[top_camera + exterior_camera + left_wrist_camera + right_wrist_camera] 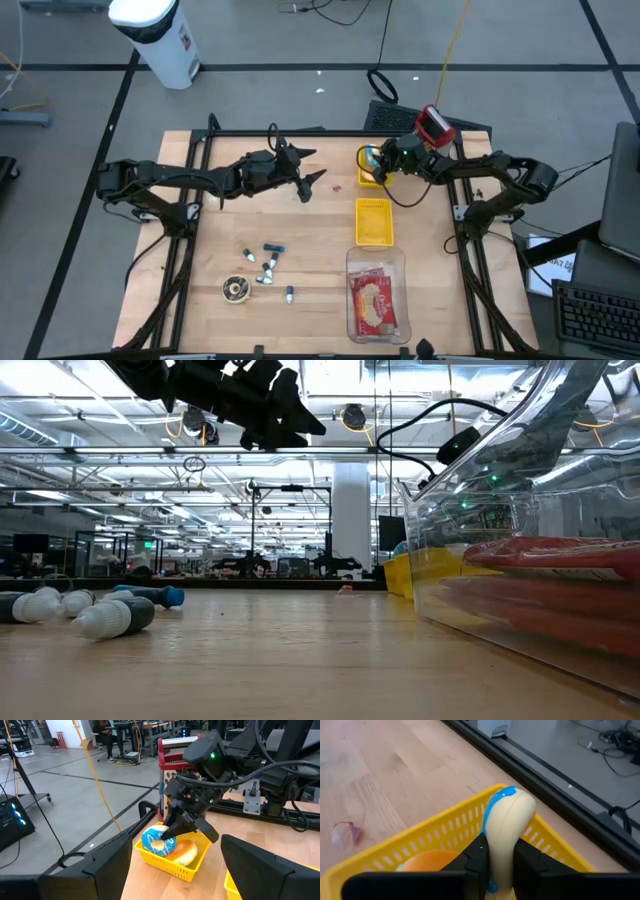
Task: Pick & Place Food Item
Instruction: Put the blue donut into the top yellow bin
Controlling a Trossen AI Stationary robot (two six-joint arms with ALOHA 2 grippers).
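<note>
A small yellow basket (pixel 364 160) stands on the table's far side, just right of centre. It holds a blue-frosted donut (pixel 154 844) and an orange bun (pixel 184 851). My right gripper (pixel 502 865) reaches down into this basket and is shut on the donut, which stands on edge with its cream underside (pixel 509 822) toward the wrist camera. My left gripper (pixel 312 168) hovers open over the middle of the table's far half, pointing toward the basket with nothing between its fingers. My right gripper pinches the donut between its two fingers (pixel 476 862), one on each flat face near its upper edge. The fingers slant down from the table's right side. The donut stands on edge, its lower part inside the basket beside the bun (pixel 427 861), its top above the rim.
A second yellow basket (pixel 373 222) lies nearer, and a clear tub with a red packet (pixel 377 296) stands at the near right. Small bottles (pixel 268 264) and a round piece (pixel 236 289) lie near left. A pink scrap (pixel 338 186) lies left of the far basket.
</note>
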